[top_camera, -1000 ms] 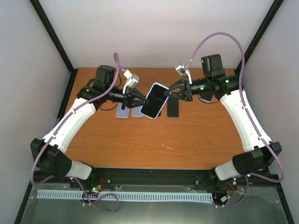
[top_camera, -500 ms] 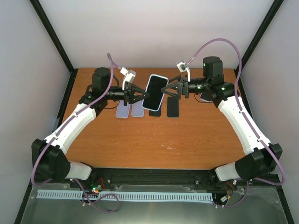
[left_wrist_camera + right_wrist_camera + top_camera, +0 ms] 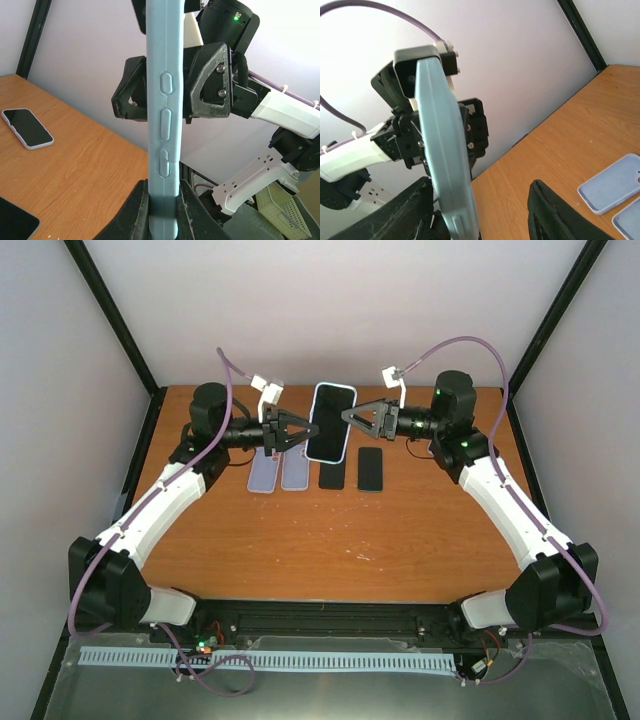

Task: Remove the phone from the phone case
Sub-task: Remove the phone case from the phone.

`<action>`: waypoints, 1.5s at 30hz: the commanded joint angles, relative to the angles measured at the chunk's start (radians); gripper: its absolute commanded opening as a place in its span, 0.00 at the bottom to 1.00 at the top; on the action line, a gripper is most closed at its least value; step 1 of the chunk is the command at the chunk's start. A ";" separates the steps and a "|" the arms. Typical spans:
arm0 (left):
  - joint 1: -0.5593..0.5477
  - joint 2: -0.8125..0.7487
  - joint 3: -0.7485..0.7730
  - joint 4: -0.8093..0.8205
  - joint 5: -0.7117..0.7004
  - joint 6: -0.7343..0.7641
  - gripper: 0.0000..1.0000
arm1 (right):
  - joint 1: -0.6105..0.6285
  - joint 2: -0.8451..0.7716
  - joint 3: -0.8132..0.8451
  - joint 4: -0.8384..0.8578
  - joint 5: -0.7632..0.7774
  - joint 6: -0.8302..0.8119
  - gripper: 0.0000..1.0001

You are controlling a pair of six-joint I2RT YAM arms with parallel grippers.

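The phone in its light blue case (image 3: 330,422) hangs in the air above the back of the table, screen facing the top camera. My left gripper (image 3: 302,430) is shut on the case's left edge; in the left wrist view the case edge (image 3: 162,125) with its side buttons rises straight out of my clamped jaws (image 3: 162,217). My right gripper (image 3: 352,418) is open at the case's right edge. In the right wrist view the case (image 3: 442,165) lies close to one finger (image 3: 412,212), the other finger (image 3: 555,210) stands far off it.
On the table (image 3: 330,540) below lie two empty lavender cases (image 3: 262,477) (image 3: 293,473) and two bare black phones (image 3: 332,477) (image 3: 370,469). Another phone (image 3: 440,448) lies under my right arm; it also shows in the left wrist view (image 3: 27,128).
Both arms have moved the cased phone toward the back wall, and it has turned from tilted to straight. The left gripper has kept its hold throughout.
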 commanded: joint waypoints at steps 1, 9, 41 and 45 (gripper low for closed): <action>0.002 -0.007 0.010 0.122 0.005 -0.065 0.01 | 0.013 -0.027 0.005 0.103 0.019 0.075 0.51; 0.001 -0.002 0.000 0.124 0.005 -0.069 0.01 | 0.015 -0.016 0.017 0.105 0.019 0.086 0.33; 0.056 -0.120 -0.082 -0.099 0.156 0.197 0.44 | -0.015 -0.047 0.028 0.259 -0.128 0.240 0.03; 0.056 -0.137 -0.099 -0.115 0.172 0.224 0.45 | -0.018 -0.056 0.014 0.299 -0.145 0.276 0.03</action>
